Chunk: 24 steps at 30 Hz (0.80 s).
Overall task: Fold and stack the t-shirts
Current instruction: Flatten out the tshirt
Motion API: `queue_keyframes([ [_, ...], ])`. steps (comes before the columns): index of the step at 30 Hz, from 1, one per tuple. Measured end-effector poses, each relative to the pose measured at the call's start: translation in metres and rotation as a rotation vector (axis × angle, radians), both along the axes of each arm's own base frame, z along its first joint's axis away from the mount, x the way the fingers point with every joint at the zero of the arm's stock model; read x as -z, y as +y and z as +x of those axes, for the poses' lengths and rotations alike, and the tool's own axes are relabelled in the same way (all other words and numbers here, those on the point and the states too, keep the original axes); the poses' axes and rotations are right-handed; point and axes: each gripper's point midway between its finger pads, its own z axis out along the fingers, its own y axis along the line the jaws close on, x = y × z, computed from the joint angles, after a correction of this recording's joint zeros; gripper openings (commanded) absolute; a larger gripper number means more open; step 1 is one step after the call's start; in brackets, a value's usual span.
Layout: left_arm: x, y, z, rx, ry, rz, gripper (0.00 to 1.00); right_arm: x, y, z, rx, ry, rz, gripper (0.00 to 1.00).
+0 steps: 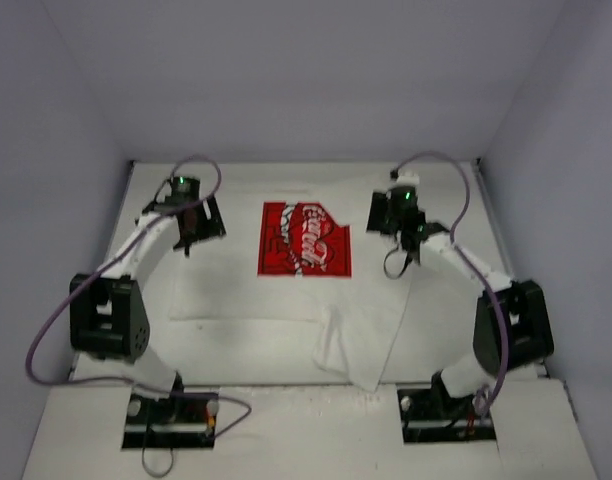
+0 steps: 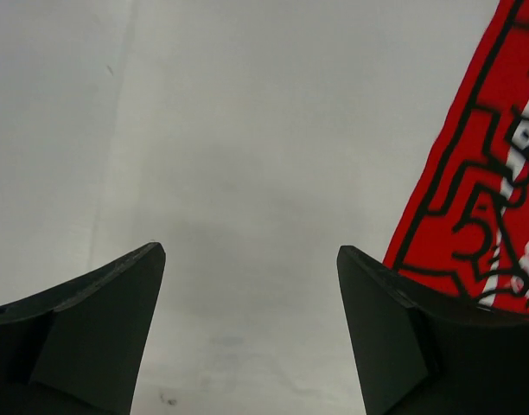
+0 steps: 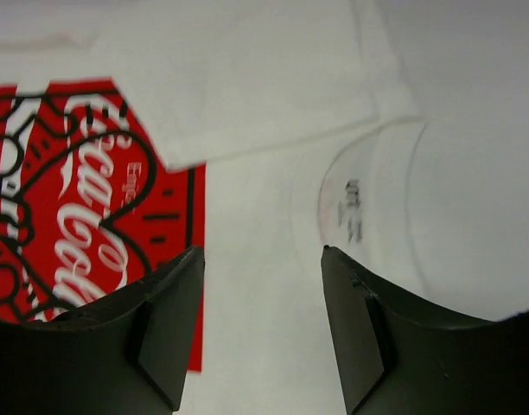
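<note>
- The white t-shirt (image 1: pixel 246 300) lies spread on the table (image 1: pixel 441 330), between the two arms and roughly centred.
- Its red graphic (image 1: pixel 304 238) faces up in the middle of the cloth, with white script lettering and dark line work across it.
- In the right wrist view, a flap of white fabric (image 3: pixel 247 78) lies over one corner of the graphic (image 3: pixel 74 199), cutting it off along a slanted edge.
- Just beside that flap sits the curved neckline, with a small dark printed neck label (image 3: pixel 352 210) inside it.
- The near right part of the shirt is rumpled, with a folded-over flap (image 1: pixel 351 350) ending in a point towards the near edge of the table.
- The left gripper (image 1: pixel 189 240) hangs over the shirt's far left part, its jaws spread wide with nothing between them.
- In its own view, the left gripper (image 2: pixel 251 259) looks down on plain white cloth, with the graphic's edge (image 2: pixel 489 173) off to one side.
- The right gripper (image 1: pixel 382 219) is over the shirt's far right part, beside the graphic.
- The right gripper's (image 3: pixel 263 259) jaws are parted to a moderate gap and hold nothing, with the fabric lying flat below them.
- Pale grey walls (image 1: pixel 306 80) enclose the table on three sides.
</note>
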Motion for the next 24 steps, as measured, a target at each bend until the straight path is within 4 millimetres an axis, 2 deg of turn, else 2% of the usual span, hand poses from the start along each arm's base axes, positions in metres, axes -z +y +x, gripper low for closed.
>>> queue_keyframes([
  [2,0.024,-0.019,-0.025,0.044,0.072,0.008,0.77,0.025,0.006,-0.031,0.011,0.066,0.034,0.53],
  [6,0.068,-0.036,-0.066,0.078,0.220,0.020,0.77,0.089,-0.013,-0.087,0.096,0.251,0.031,0.52],
  [8,0.082,-0.035,-0.072,0.053,0.268,0.019,0.77,0.106,-0.021,-0.105,0.135,0.311,0.025,0.52],
  [10,0.094,-0.032,-0.073,0.027,0.302,0.022,0.77,0.111,-0.025,-0.111,0.165,0.333,0.028,0.52],
  [12,0.108,-0.031,-0.073,0.005,0.339,0.021,0.77,0.113,-0.028,-0.109,0.195,0.335,0.032,0.52],
  [15,0.107,-0.031,-0.056,-0.007,0.342,0.019,0.77,0.126,-0.037,-0.102,0.246,0.370,0.039,0.52],
  [19,0.107,-0.032,-0.025,-0.017,0.342,0.009,0.77,0.127,-0.056,-0.067,0.329,0.352,0.046,0.52],
  [24,0.104,-0.025,0.026,-0.035,0.314,-0.001,0.77,0.126,-0.068,-0.016,0.362,0.319,0.036,0.52],
])
